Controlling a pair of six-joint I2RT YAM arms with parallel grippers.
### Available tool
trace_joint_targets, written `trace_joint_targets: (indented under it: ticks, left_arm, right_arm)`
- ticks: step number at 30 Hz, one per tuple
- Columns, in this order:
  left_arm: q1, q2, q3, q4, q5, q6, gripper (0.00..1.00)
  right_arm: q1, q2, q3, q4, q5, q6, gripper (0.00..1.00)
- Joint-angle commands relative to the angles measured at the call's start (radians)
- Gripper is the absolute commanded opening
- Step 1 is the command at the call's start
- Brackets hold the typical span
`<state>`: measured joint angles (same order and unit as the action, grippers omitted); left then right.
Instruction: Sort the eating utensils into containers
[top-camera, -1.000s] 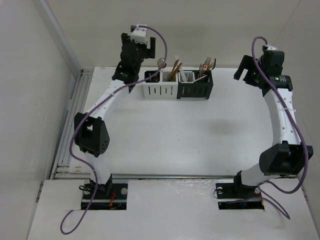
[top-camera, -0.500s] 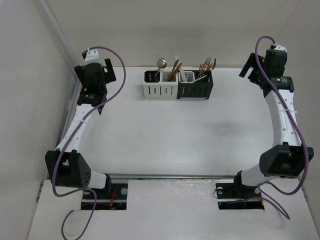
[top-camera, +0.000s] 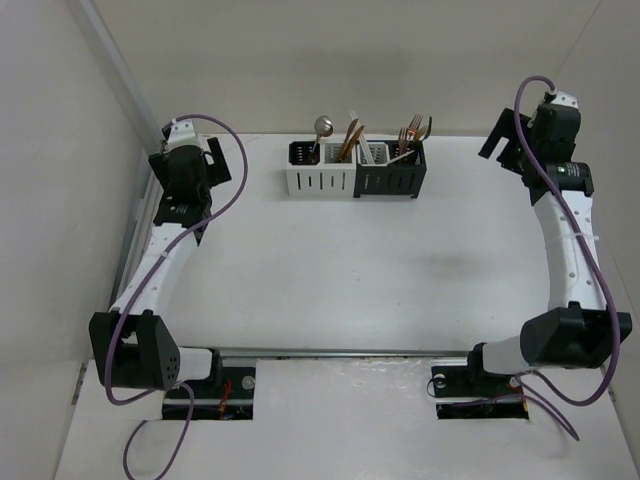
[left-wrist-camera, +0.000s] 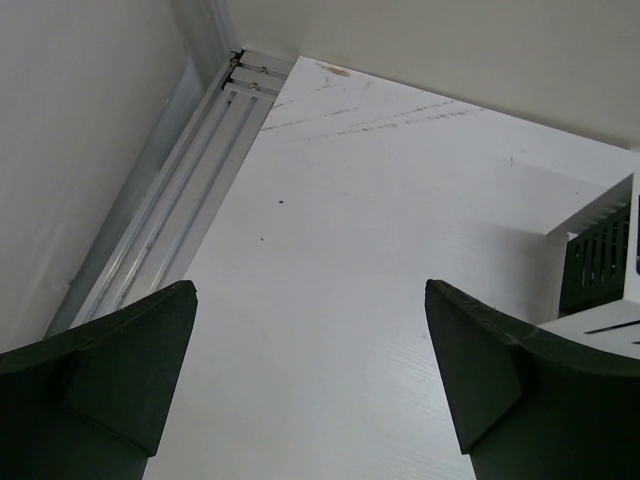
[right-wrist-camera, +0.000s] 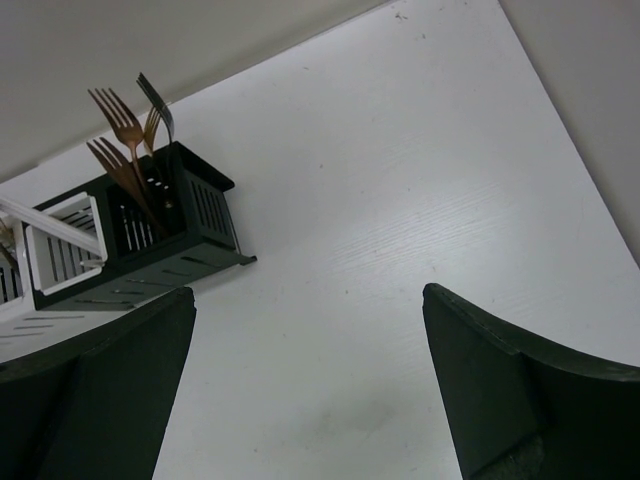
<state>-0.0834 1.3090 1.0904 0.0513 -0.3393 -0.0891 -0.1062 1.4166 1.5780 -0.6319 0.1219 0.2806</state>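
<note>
Both left fingers (left-wrist-camera: 110, 370) and right fingers (right-wrist-camera: 100, 385) gape wide, utensils (top-camera: 411, 132) standing in containers (top-camera: 322, 181).

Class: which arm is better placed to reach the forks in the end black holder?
Probably right: its open tool faces the forks and black holder; left tool sees just the row's corner.

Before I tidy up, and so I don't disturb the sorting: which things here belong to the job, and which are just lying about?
Job: cutlery holders, silver spoon, copper forks, copper utensils mid-row.
Not the job: metal rail on the left, enclosure wall.
</note>
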Motion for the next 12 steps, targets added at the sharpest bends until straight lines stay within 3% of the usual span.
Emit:
trace_joint_targets:
  ticks: [1,12]
  left_arm:
    - [0.001,-0.054,-0.021,0.058,0.006,-0.015,0.97]
    - [0.001,-0.073,-0.076,0.085,0.028,-0.024,1.0]
  right_arm:
    - [-0.007,-0.041,-0.021,0.04,-0.042,-0.001,1.0]
    - [-0.007,-0.106,-0.082,0.093,-0.085,-0.014,1.0]
